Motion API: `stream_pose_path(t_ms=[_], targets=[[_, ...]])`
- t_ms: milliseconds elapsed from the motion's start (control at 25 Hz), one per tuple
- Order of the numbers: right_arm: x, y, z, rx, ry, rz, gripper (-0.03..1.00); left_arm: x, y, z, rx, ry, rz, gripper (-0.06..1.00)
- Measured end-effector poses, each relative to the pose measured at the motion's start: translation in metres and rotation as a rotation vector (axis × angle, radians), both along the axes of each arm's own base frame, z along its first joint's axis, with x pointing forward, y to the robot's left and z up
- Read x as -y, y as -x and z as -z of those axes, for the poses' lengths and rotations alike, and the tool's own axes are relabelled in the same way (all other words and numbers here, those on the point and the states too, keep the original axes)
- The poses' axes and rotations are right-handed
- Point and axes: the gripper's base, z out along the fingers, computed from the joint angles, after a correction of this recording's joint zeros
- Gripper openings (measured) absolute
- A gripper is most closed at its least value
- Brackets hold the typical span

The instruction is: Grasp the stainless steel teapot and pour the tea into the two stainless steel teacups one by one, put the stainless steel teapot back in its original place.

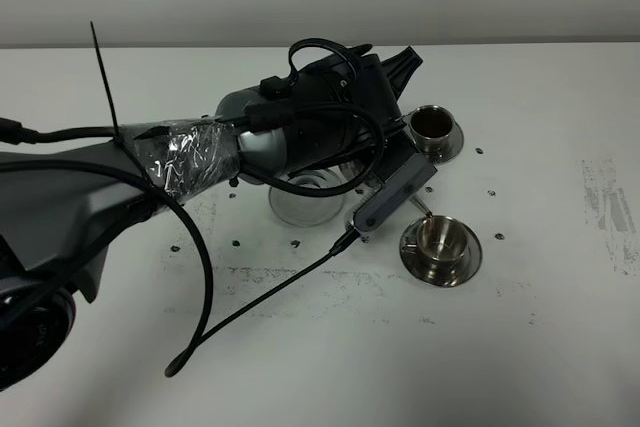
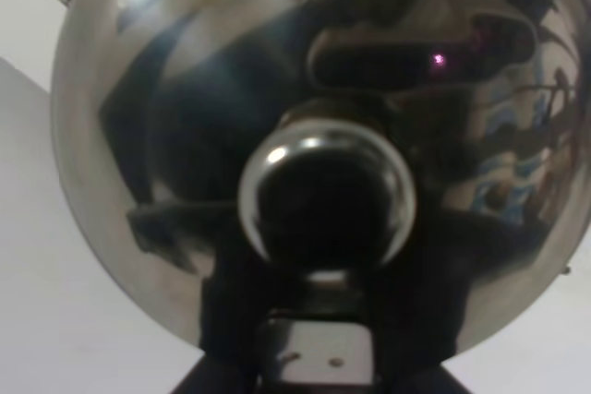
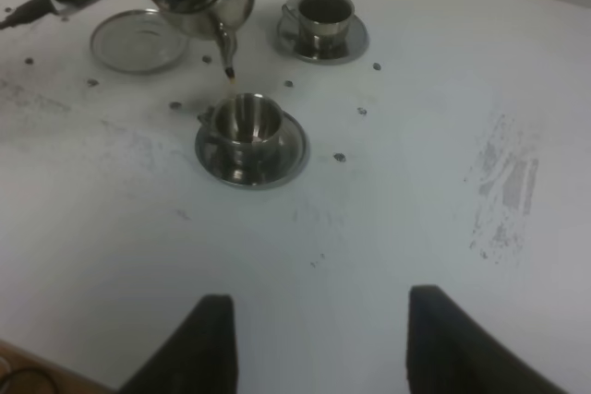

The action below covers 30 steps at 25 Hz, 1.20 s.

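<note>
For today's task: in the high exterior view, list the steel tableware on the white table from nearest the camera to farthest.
Shiny steel teacup on its round saucer → shallow round steel dish without a cup → second shiny steel teacup on its saucer.

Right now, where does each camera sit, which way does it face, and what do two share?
Exterior high: mounted high, looking down on the table; the left arm crosses the picture.
Left wrist: on the left arm, close against the teapot lid; its own fingers are not clear.
Right wrist: on the right arm, facing the teapot spout above the nearer cup; open right gripper shows.
Shared: exterior high and right wrist both show the nearer cup, farther cup and empty dish.
</note>
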Motion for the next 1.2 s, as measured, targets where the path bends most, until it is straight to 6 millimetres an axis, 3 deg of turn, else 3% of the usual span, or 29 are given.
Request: stream_pose_path(t_ms=[1200], targets=[[0.000,0.000,0.000,0.000,0.000,0.000,0.41,0.023,0.001,0.003,0.155,-0.058,0.203,0.17]])
